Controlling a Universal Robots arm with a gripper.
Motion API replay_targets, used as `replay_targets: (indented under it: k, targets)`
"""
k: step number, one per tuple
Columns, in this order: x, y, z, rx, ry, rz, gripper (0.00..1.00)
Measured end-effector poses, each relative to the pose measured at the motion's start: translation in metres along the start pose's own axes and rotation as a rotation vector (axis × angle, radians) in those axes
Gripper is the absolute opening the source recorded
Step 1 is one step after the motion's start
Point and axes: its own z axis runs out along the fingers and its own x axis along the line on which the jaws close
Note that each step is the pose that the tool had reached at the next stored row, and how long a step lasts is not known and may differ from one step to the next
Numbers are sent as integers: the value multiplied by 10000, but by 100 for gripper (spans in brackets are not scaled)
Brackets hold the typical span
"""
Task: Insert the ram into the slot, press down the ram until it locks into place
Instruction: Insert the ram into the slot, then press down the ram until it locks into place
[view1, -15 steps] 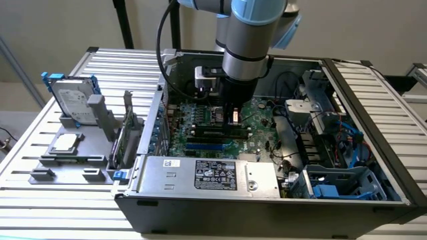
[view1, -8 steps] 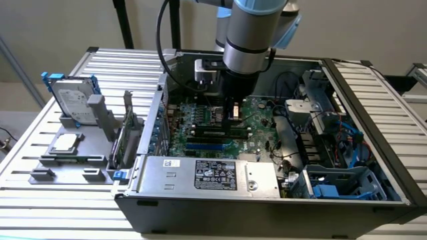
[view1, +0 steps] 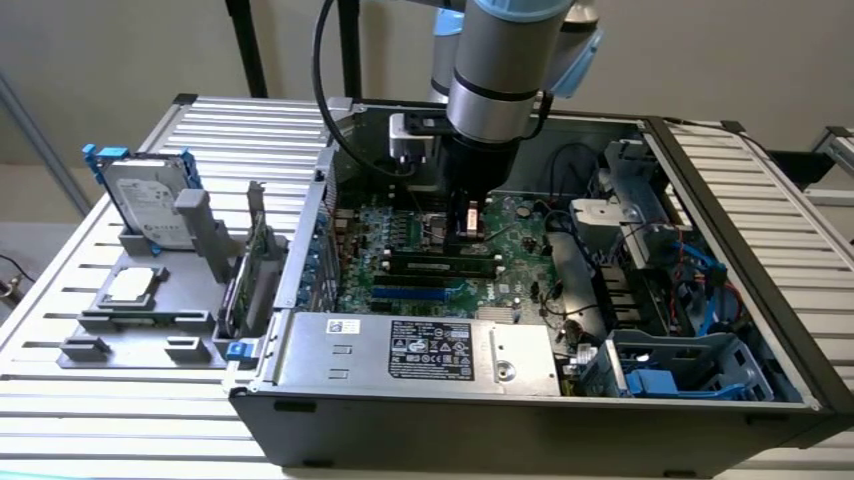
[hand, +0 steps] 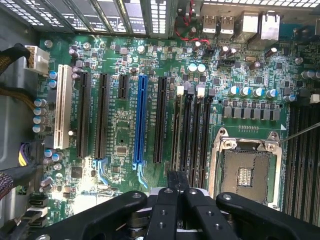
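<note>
One gripper (hand: 177, 176) (jaws pressed together) hovers over a slot (hand: 176, 125).

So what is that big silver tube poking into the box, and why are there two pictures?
That tube is a robot arm, reaching into an open computer case on a ribbed metal table. One picture comes from a camera away from the arm. The other comes from a camera on the arm's wrist, looking past the black gripper at the green motherboard. The long black strips are memory slots. A green ram stick sits along one. The gripper hangs above that area, fingers closed together; I can't see anything pinched between them. Beside the case, a grey stand holds spare parts, like a hard drive.
</note>
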Motion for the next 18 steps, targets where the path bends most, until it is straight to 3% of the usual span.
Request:
replay_targets:
  k: [11, 18]
  targets:
    - [0, 1, 0, 1, 0, 0, 10]
    - [-4, 42, 35, 82, 2, 0, 10]
